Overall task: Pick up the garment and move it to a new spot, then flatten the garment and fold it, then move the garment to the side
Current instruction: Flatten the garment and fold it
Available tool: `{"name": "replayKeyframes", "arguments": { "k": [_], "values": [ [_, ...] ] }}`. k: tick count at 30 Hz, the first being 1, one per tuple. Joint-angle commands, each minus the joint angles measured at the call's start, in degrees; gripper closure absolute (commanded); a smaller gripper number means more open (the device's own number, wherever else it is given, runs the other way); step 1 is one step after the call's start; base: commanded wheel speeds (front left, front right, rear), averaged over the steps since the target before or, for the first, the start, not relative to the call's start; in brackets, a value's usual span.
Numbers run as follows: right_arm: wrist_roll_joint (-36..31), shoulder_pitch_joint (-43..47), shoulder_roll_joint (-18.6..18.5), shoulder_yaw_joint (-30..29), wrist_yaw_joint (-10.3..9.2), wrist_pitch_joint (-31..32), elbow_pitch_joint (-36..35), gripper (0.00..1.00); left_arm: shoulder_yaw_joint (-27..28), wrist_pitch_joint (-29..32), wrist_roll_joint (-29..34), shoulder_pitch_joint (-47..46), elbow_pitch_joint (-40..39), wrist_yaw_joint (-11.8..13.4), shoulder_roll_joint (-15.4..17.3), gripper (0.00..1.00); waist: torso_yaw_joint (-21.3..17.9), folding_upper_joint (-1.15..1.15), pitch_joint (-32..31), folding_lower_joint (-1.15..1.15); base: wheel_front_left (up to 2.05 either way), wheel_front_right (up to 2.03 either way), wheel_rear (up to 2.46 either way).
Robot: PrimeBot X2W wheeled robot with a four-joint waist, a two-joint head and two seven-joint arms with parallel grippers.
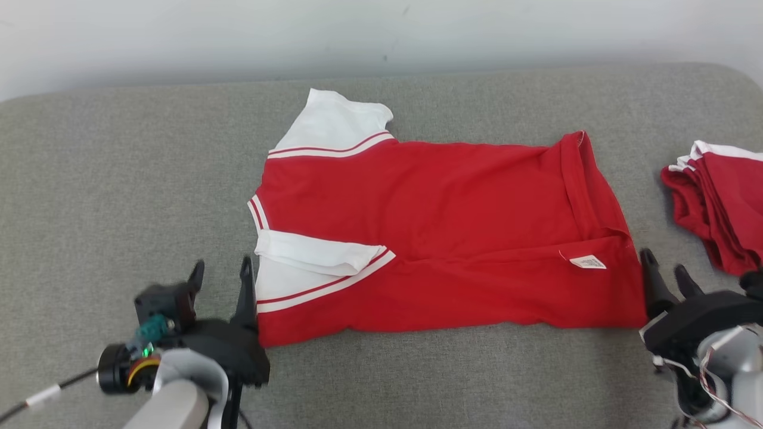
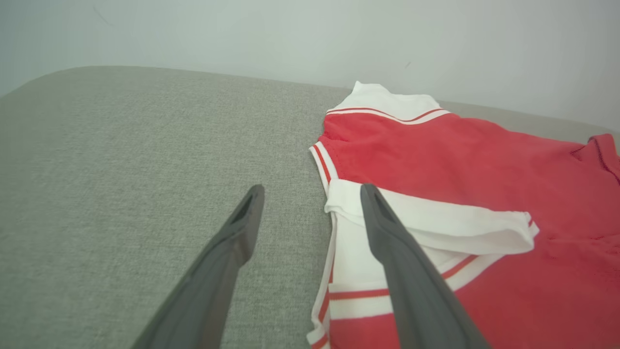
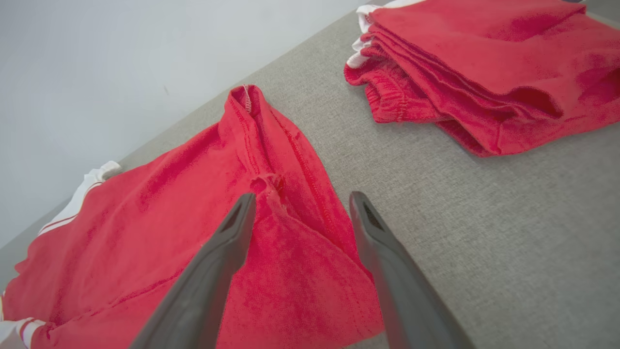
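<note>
**Both jaws wide and empty at the near corners of the T-shirt**

Nearest, at lower left: left jaws spread wide, gripping nothing, set just beside the collar-end near corner of the red T-shirt (image 1: 429, 238). In the left wrist view, left arm's finger (image 2: 402, 271) crossing in front of the white sleeve edge; contact impossible to tell.

At lower right: right jaws likewise wide apart and empty, just beside the hem-end near corner. In the right wrist view, right arm's finger (image 3: 213, 271) over red cloth, its partner over bare grey table (image 3: 508, 232).

Just beyond: near long edge doubled inward, white near sleeve (image 1: 310, 253) turned onto the body, label (image 1: 588, 261) showing.

Long axis running left to right across the table, collar end toward the left arm, hem (image 1: 590, 185) toward the right arm, each arm about equally close to its own end. Judged next: another fold, taken from these two ends.

Farther: far sleeve (image 1: 334, 122) lying out flat. Off to the right, well apart: folded stack of red garments (image 1: 724, 196).
</note>
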Motion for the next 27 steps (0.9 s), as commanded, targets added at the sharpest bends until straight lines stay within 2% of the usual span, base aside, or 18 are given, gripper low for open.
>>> {"name": "replayKeyframes", "arguments": {
  "k": [1,7,20,22,23,24,27],
  "values": [
    [-1.36,1.26,0.16,-0.56,-0.11,1.13,-1.43,0.00,-0.73,0.63,1.22,1.43,-0.96,1.03,1.11,0.00,0.14,0.00,-0.51,0.00,0.00,0.00,0.00],
    [-4.00,3.37,0.18,-1.33,-0.11,3.71,-4.38,0.00,-3.32,3.19,3.04,4.47,-2.72,4.14,2.56,0.00,-0.25,0.00,-0.37,0.00,0.00,0.00,0.00],
    [-11.48,1.10,0.17,1.17,-0.11,1.03,-0.73,0.00,-6.10,7.55,2.74,2.88,2.53,3.62,1.01,0.00,-1.19,0.00,2.88,0.00,0.00,0.00,0.00],
    [-12.20,0.32,0.18,1.05,-0.11,0.68,0.47,0.00,-6.51,8.68,2.26,2.58,3.41,3.34,0.71,0.57,-1.25,0.00,3.35,0.00,0.00,0.00,0.00],
    [-12.76,-0.04,0.19,1.12,-0.11,0.59,1.23,0.00,-6.56,9.06,1.93,2.48,3.61,3.18,0.56,0.96,-1.24,0.00,3.55,0.00,0.00,0.00,0.00],
    [-12.90,-0.34,0.19,1.21,-0.11,0.75,2.17,0.00,-6.49,9.12,1.81,2.39,3.74,3.02,0.47,1.00,-1.22,0.00,3.69,0.00,0.00,0.00,0.00],
    [-13.91,-1.24,0.18,1.49,-0.11,1.07,4.42,0.00,-6.52,9.48,1.36,2.46,4.26,2.93,0.56,1.00,-1.05,0.00,4.08,0.00,0.00,0.00,0.00]
  ]
}}
